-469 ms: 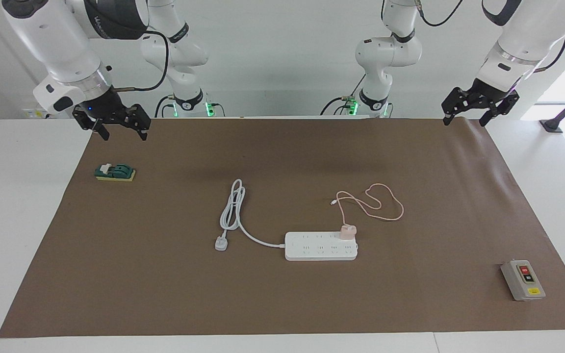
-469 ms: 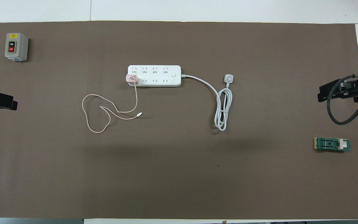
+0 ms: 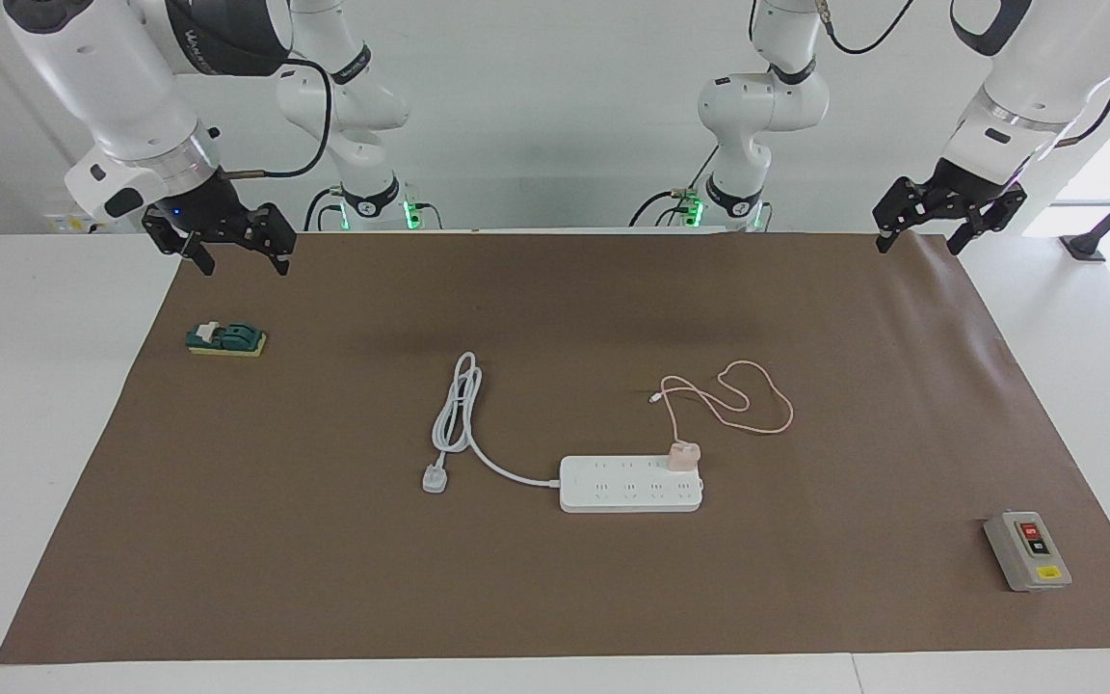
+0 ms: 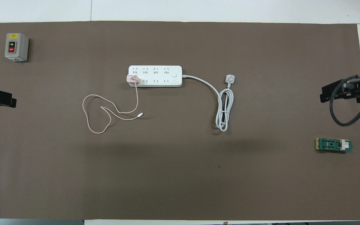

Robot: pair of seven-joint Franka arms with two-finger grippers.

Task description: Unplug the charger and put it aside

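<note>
One pink charger (image 3: pixel 683 456) with its looping cable. One white power strip (image 3: pixel 630 484) with a coiled cord. One grey switch box (image 3: pixel 1027 550). One green block (image 3: pixel 225 339). Two robot arms, each with one pincer: left pincer (image 3: pixel 945 214), right pincer (image 3: pixel 223 239).

The table is seen in the facing view from a high point across from the robots, looking back at them and moderately down; both arm bases are framed along the top, at eleven and one o'clock. In the overhead view the same table is seen from above the robots' end, looking forward and steeply down, from farther off. The whole brown mat (image 3: pixel 555 578) (image 4: pixel 180 187) is shared by both views, turned half a turn: the power strip (image 3: pixel 630 485) (image 4: pixel 155 76) near centre, the grey switch box (image 3: pixel 1027 550) (image 4: pixel 16 47) at four o'clock in one and ten o'clock in the other.
</note>
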